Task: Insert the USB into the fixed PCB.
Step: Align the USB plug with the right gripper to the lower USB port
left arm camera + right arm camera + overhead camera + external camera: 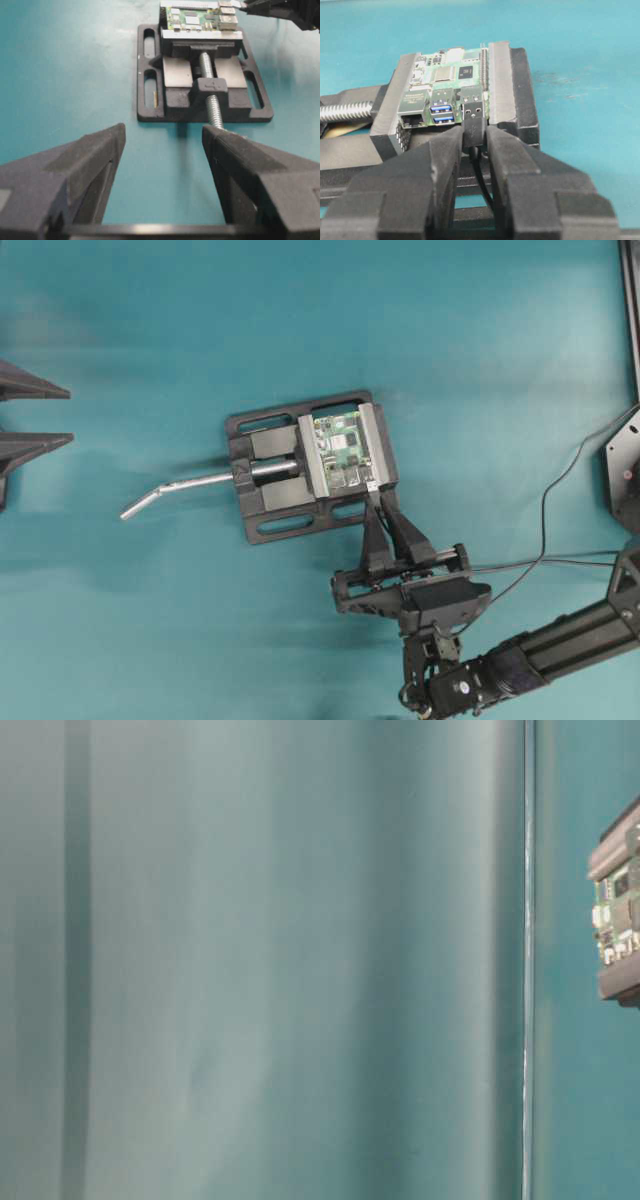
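Gripping USB point(473, 125), fixed PCB point(445, 85) markings unreadable

One camera looks straight down at the tabletop point(150, 620); the right claw point(472, 145) camera sits close behind its fingers, both seeing the circuit board point(343, 452).

The fixed PCB point(342, 451) sits clamped between grey jaws of a black vise point(310, 465) on the teal table point(150, 620), its bent silver handle point(190, 488) pointing left. The right gripper point(376, 502) reaches up to the board's lower right corner, fingers close together, apparently pinching the USB point(372, 485), whose thin black cable point(560, 480) trails right.
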`<state>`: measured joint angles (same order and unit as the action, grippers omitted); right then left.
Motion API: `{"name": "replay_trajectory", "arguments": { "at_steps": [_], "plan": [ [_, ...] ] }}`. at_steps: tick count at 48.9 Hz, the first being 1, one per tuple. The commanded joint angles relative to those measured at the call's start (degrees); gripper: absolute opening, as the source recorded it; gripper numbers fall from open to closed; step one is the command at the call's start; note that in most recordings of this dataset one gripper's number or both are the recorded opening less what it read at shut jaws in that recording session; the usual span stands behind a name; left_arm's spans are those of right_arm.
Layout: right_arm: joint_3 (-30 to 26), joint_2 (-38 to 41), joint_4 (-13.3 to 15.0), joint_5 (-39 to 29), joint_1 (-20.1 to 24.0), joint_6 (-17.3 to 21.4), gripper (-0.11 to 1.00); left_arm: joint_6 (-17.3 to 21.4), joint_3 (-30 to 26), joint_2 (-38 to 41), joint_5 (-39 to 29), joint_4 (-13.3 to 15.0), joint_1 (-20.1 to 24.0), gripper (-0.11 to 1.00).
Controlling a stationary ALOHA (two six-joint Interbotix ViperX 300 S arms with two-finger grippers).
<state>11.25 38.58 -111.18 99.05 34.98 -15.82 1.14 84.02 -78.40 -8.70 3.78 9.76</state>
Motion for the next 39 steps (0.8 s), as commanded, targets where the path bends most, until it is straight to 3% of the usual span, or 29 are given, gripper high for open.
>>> {"name": "replay_trajectory", "arguments": {
  "at_steps": [1, 39],
  "plan": [
    [-0.18, -2.72, 0.35, 0.44, -0.44, 0.09, 0.19, -0.44, -1.23, 0.44, 0.26, -0.09, 0.00, 0.68],
    [-0.18, -2.72, 0.35, -0.62, -0.44, 0.44, 0.19, -0.44, -1.23, 0.35, 0.26, -0.09, 0.00, 0.68]
  ]
}}
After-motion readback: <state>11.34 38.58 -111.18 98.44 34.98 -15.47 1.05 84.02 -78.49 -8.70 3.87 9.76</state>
